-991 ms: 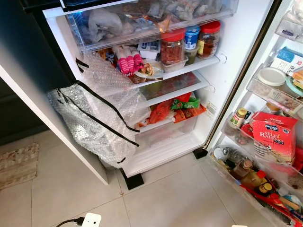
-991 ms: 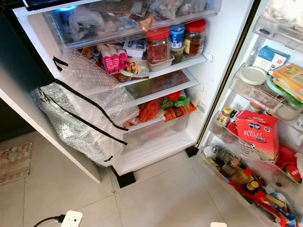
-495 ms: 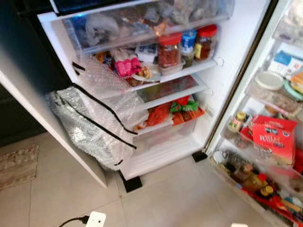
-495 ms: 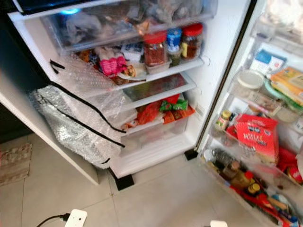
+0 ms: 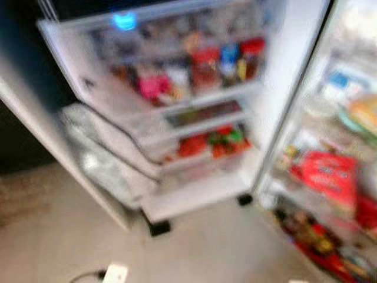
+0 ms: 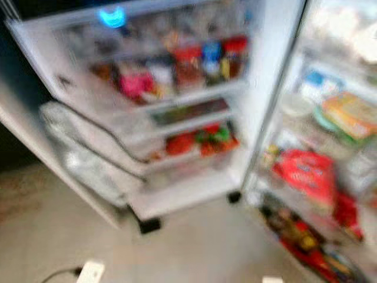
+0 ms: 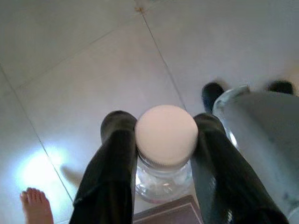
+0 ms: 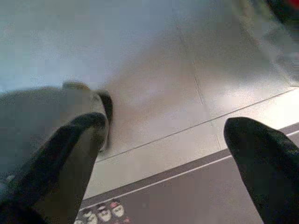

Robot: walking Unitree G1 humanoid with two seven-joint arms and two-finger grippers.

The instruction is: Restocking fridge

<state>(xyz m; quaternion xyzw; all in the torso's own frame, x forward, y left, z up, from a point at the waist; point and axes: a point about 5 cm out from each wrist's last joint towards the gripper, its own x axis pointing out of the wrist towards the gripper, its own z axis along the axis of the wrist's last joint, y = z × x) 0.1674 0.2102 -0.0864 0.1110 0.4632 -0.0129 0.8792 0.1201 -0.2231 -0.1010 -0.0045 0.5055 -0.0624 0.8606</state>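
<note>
The open fridge (image 5: 194,106) stands before me, blurred. Its shelves hold red-lidded jars (image 5: 206,62), a pink packet (image 5: 152,85) and red and green packets (image 5: 215,141). The open door at the right carries racks with a red carton (image 5: 327,174) and bottles low down. In the left wrist view my left gripper (image 7: 162,122) is shut on a clear glass jar with a white lid (image 7: 166,135), held above the tiled floor. My right gripper (image 8: 164,123) is open over the floor, with nothing between its fingers.
A bubble-wrap sheet edged with black tape (image 5: 106,159) hangs off the fridge's lower left side. The white top of my left arm, with a cable (image 5: 115,274), shows above the tiles in front. A person's bare foot (image 7: 35,205) is on the floor near the left gripper.
The whole picture has shifted slightly and become heavily blurred, so the camera is moving. Nothing in the fridge has visibly changed place.
</note>
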